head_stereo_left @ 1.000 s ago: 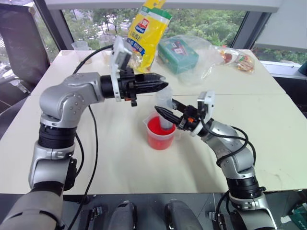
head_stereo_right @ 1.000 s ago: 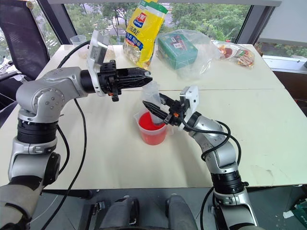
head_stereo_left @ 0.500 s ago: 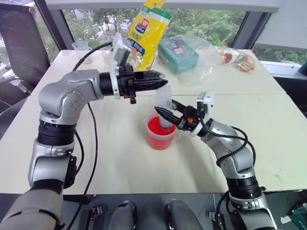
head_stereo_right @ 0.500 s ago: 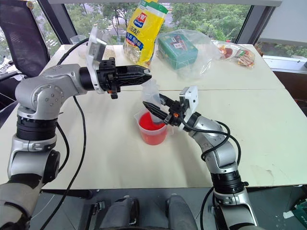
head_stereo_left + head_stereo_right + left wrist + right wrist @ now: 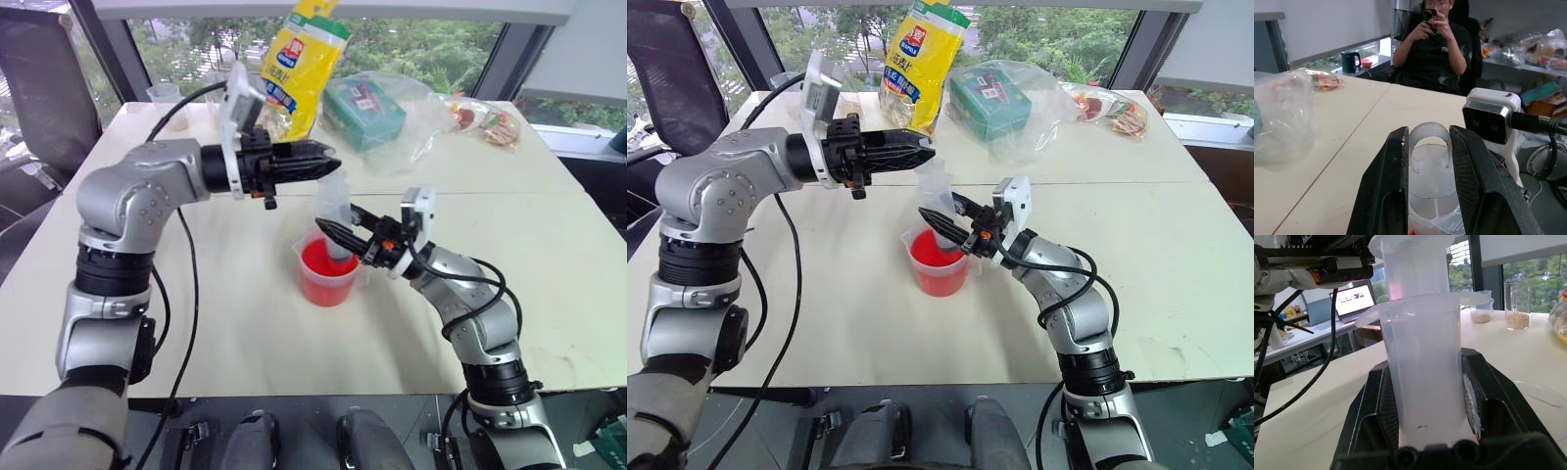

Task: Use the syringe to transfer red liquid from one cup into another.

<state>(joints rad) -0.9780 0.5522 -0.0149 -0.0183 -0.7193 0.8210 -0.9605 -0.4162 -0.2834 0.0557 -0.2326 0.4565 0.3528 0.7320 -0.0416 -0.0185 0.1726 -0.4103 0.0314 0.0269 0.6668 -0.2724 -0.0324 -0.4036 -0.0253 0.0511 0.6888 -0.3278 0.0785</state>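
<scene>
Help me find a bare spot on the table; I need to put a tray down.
Bare table lies between the beaker and the near edge, and to the robot's right. The far edge is crowded: yellow bag, green box, snack packets.

You have one syringe, one beaker of red liquid, two tall cups of tan stuff at the counter's far left corner, one yellow bag, one green box.
</scene>
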